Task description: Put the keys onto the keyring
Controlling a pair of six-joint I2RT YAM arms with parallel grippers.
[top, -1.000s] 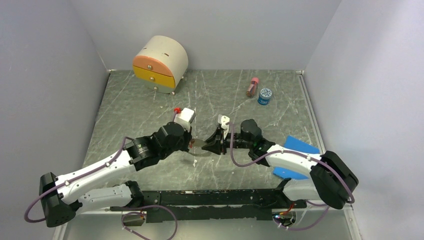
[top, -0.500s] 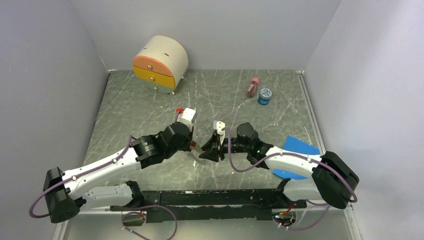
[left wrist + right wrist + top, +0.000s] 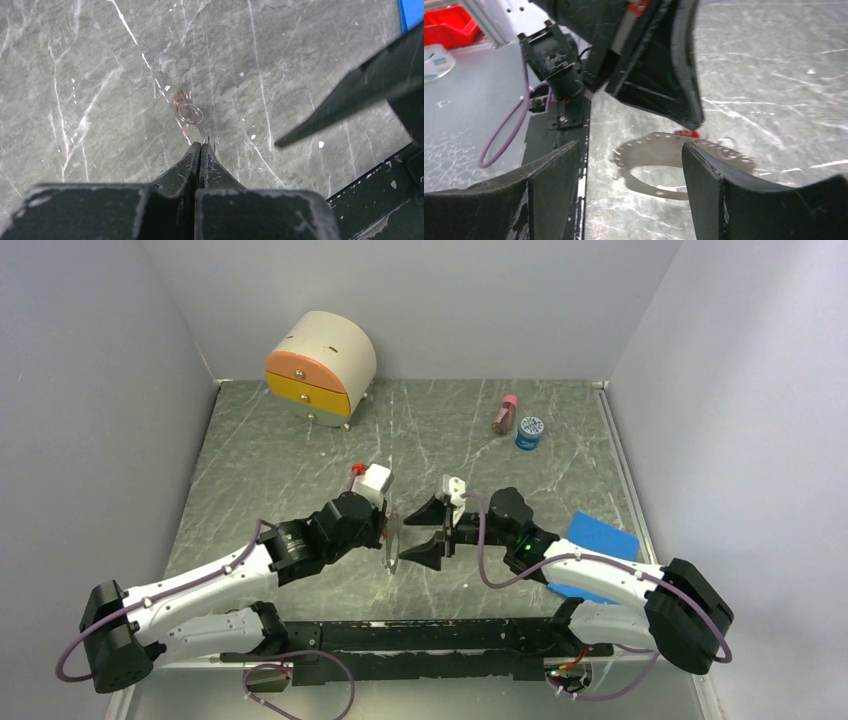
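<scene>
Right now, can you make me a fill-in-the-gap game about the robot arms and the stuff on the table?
The right gripper has its jaws ___.
The left gripper has its jaws ___ on the keyring.
The jar beside the pink bottle has a ___ lid.
The drawer box stands in the far ___ corner of the table.
Missing words: open, shut, blue, left.

Nothing readable is turning up in any of these views, honestly. The small round blue-lidded jar [image 3: 530,427] at the far side of the grey marbled table [image 3: 280,455] is showing a white pattern on its lid, but it's coming through too tiny to read.
</scene>
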